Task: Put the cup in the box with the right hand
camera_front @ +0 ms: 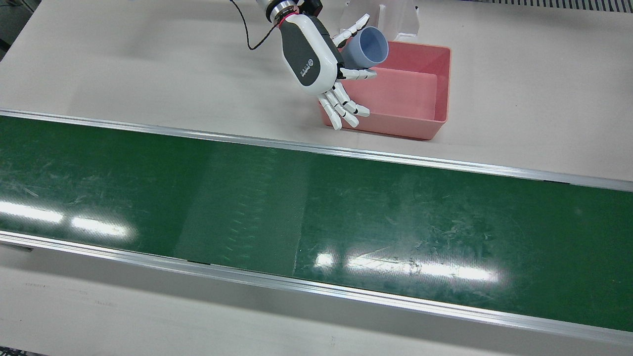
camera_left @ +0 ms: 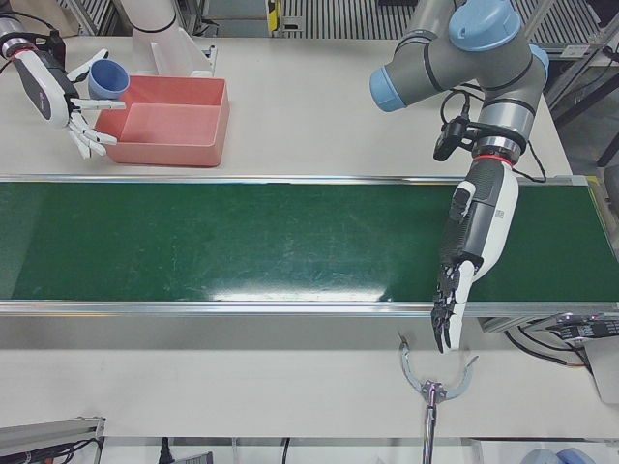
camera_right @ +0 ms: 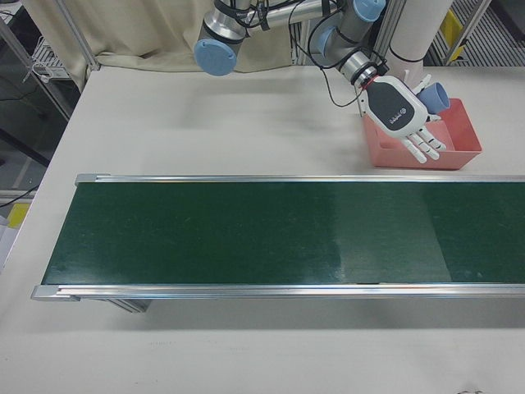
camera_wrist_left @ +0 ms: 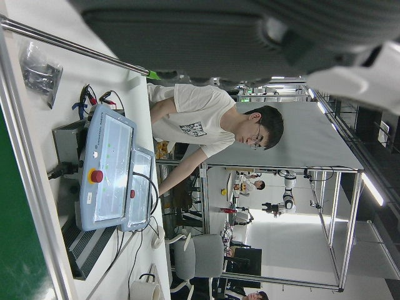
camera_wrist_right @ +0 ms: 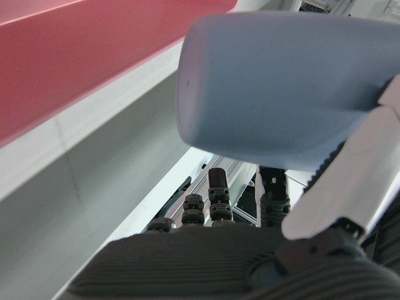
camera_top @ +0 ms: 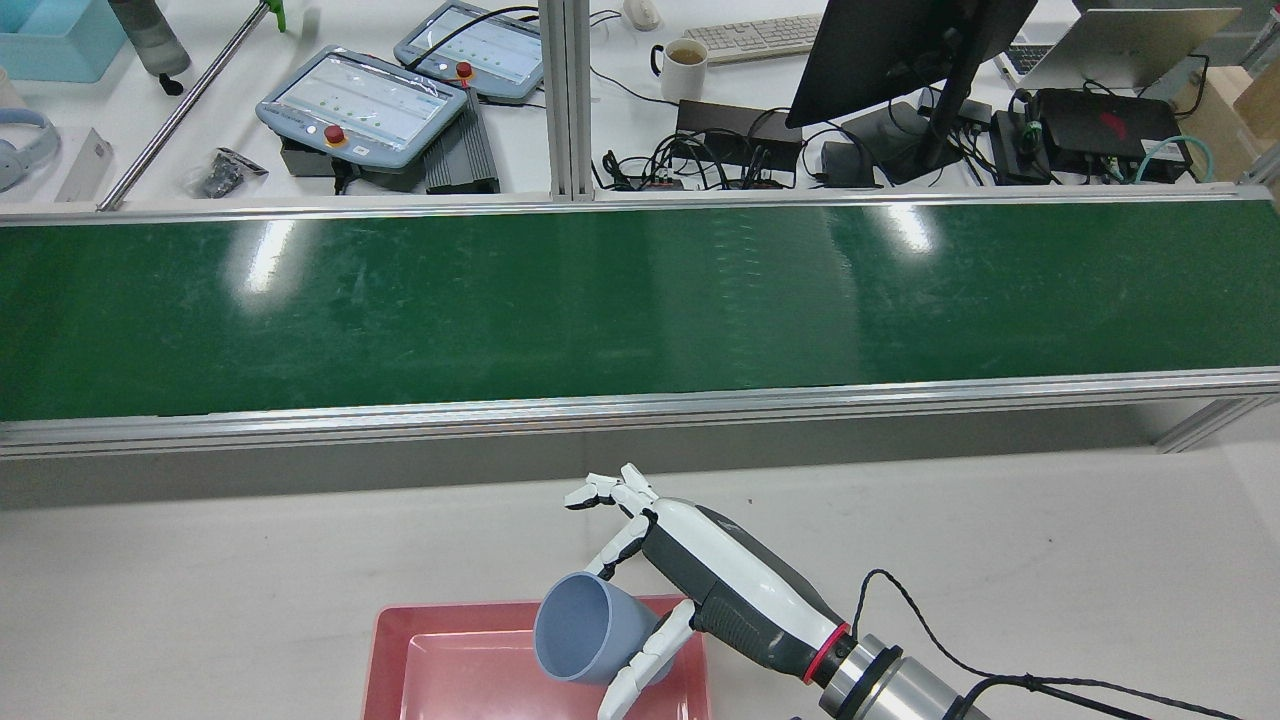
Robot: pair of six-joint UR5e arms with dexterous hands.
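Note:
A blue-grey cup (camera_front: 368,47) lies tilted on its side in my right hand (camera_front: 311,57), pinched between two fingers (camera_front: 358,74) while the others stretch out straight. It hangs over the corner of the pink box (camera_front: 442,89) nearest my arm, its mouth turned toward the box's inside. The rear view shows the cup (camera_top: 580,630) above the box's rim (camera_top: 390,650), with the hand (camera_top: 730,580) on its right. The box's floor is bare. My left hand (camera_left: 474,232) hangs far away over the conveyor's near edge, fingers reaching out nearly level, holding nothing.
A long green conveyor belt (camera_front: 316,207) with metal rails crosses the table in front of the box. A white bracket (camera_front: 395,20) stands just behind the box. A desk with teach pendants (camera_top: 365,105), a monitor and cables lies beyond the belt. A person (camera_wrist_left: 206,125) stands there.

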